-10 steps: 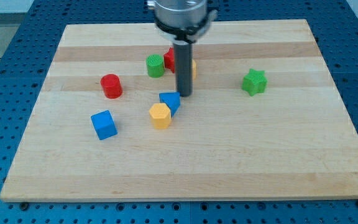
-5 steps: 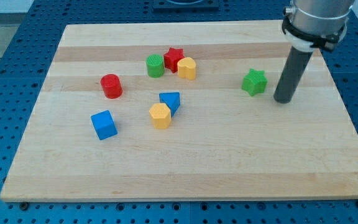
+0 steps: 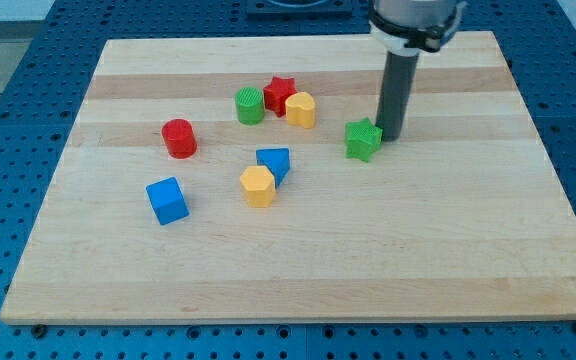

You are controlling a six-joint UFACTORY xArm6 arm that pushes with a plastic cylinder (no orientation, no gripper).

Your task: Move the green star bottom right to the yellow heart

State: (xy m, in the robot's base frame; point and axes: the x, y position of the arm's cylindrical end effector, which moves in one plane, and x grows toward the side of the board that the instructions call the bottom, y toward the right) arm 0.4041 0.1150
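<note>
The green star [image 3: 363, 139] lies right of the board's middle. My tip [image 3: 389, 137] stands right against the star's right side. The yellow heart [image 3: 301, 109] lies up and to the left of the star, touching the red star [image 3: 279, 94]. A small gap of bare wood separates the green star from the yellow heart.
A green cylinder [image 3: 250, 105] sits left of the red star. A red cylinder [image 3: 179, 138] is farther left. A blue triangular block [image 3: 274, 162] and a yellow hexagonal block [image 3: 257, 186] sit together near the middle. A blue cube [image 3: 166, 200] lies at lower left of the wooden board [image 3: 468, 250].
My tip swung from the middle blocks to the right of the green star, then moved left and pushed the star leftward toward the yellow heart.
</note>
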